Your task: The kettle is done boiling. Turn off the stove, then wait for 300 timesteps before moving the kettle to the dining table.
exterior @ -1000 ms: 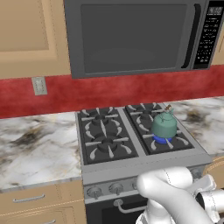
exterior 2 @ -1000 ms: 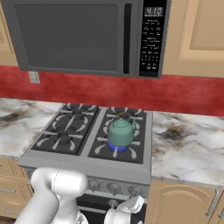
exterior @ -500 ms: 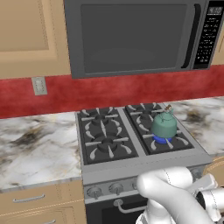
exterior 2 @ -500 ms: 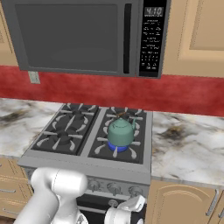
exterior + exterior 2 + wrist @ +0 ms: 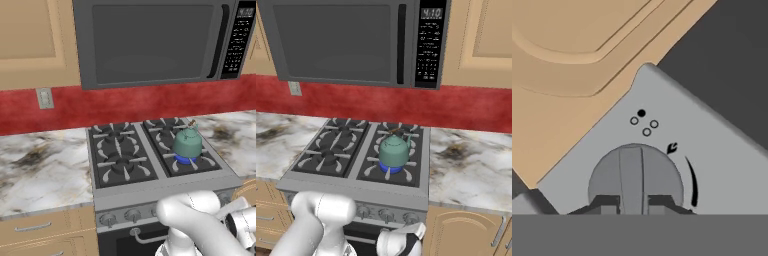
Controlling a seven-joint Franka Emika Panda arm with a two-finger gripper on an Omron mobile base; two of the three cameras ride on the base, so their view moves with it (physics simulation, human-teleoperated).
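The gripper (image 5: 632, 202) was clamped on a stove knob (image 5: 635, 175), its two dark fingertips pinching the knob's raised ridge from either side, the hand pressed close against the front panel of the stove (image 5: 165, 187). The first step of the job, shutting off the burner, looked to be in hand but not done: a blue flame (image 5: 391, 169) burned under the kettle (image 5: 394, 151), which sat on the front right grate.

The next move would seem to call for a twist of the wrist to bring the knob round to its off mark, with the grip kept firm so the ridge did not slip between the fingers. The wait, and the carrying of the kettle to the dining table, lay ahead.

Around the range, marble counters (image 5: 40, 170) ran to both sides beneath a red backsplash (image 5: 466, 107), a dark microwave (image 5: 155, 40) hung above the burners, and tan cabinets (image 5: 481, 35) framed it. A wall outlet (image 5: 45, 98) was set in the backsplash to the left.
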